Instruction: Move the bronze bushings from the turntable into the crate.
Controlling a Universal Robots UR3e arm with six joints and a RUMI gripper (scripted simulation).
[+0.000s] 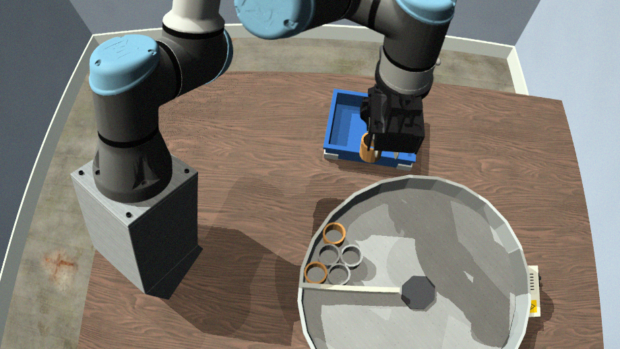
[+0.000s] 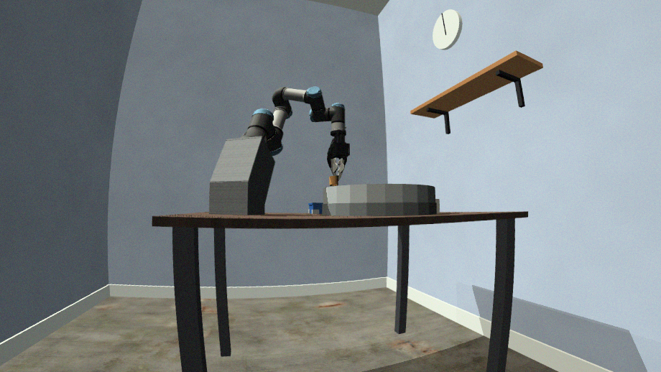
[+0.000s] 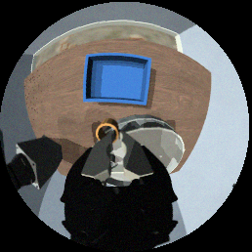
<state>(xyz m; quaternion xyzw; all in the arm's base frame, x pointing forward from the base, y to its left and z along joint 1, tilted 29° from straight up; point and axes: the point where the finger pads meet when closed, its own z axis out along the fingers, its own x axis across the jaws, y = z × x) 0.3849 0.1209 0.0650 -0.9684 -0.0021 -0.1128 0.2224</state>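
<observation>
My gripper (image 1: 372,147) (image 2: 336,175) (image 3: 117,130) is shut on the wall of a bronze bushing (image 1: 368,152) (image 2: 332,180) (image 3: 105,130) and holds it in the air over the near edge of the blue crate (image 1: 342,125) (image 2: 315,207) (image 3: 117,79). On the grey turntable (image 1: 433,225) (image 2: 378,198) (image 3: 156,139) two more bronze bushings (image 1: 333,233) (image 1: 315,272) stand at the left rim. Three steel bushings (image 1: 329,254) (image 1: 351,255) (image 1: 338,273) stand between them. The crate's inside looks empty in the wrist view.
The arm's grey pedestal (image 1: 134,216) (image 2: 240,175) stands on the left of the wooden table (image 1: 260,130). A dark hub (image 1: 417,292) and a pale divider bar (image 1: 351,288) sit on the turntable. A small control box (image 1: 532,290) sits at its right rim.
</observation>
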